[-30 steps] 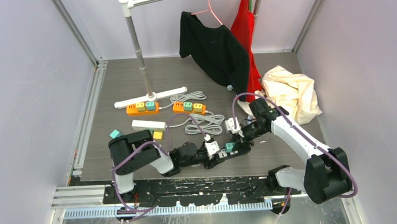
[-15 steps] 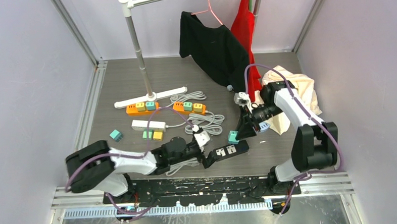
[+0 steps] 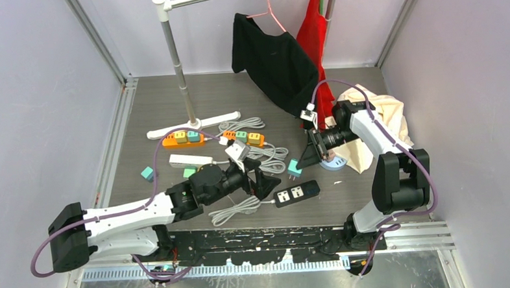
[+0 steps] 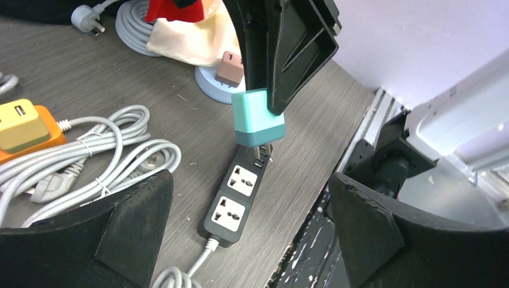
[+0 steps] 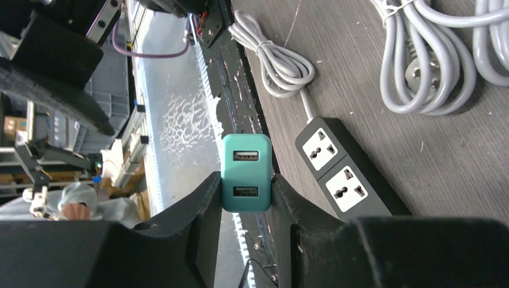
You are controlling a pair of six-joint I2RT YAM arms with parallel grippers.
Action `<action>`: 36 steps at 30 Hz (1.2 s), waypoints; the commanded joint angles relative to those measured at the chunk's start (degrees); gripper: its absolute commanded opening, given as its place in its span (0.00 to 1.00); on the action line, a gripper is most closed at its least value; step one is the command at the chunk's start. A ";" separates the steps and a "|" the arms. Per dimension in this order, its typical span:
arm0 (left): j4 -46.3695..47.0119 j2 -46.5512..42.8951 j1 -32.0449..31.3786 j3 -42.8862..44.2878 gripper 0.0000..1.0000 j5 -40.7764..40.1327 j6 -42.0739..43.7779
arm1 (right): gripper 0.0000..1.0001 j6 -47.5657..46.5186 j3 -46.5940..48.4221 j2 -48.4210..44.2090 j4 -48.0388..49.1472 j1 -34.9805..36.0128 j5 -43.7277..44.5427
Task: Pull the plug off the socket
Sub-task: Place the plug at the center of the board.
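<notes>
The right gripper (image 5: 245,183) is clamping narrowly on the teal plug (image 5: 245,172), its two fingers (image 5: 203,207) pressing the plug's flat opposite sides, with the USB face turned toward the wrist camera. The plug is hanging in the air over the black socket strip (image 3: 296,193), which is lying flat near the worktop's near edge, right of the middle. In the left wrist view the prongs are pointing down at the strip's end and appear to be clear of it, so the pull is looking done. The left gripper (image 3: 259,181) is standing wide and holding nothing, raised well above the table, up and to the left of the strip. The plug is looking like a small, rigid, light plastic block with smooth walls, so a firm pinch on the broad sides, as now, is probably suiting it best, and a skewed grip could be letting it slide. The strip is also looking light and would probably be lifting with a tight plug unless pressed down. Near the cream cloth (image 3: 375,122) toward the right edge, a pale round power socket is carrying one pinkish adapter (image 4: 230,67).
</notes>
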 commanded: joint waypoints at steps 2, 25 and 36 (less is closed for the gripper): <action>-7.09 2.02 0.28 6.90 1.00 -5.04 -10.19 | 0.05 13.11 -0.10 -0.84 6.60 -0.18 -0.38; -40.57 31.70 -10.53 42.16 0.81 -30.40 -7.35 | 0.06 13.13 -0.17 -0.88 6.66 -0.18 -0.88; -46.60 40.66 -10.32 50.96 0.58 -34.47 -7.77 | 0.06 12.11 -0.17 -1.14 5.80 -0.14 -1.42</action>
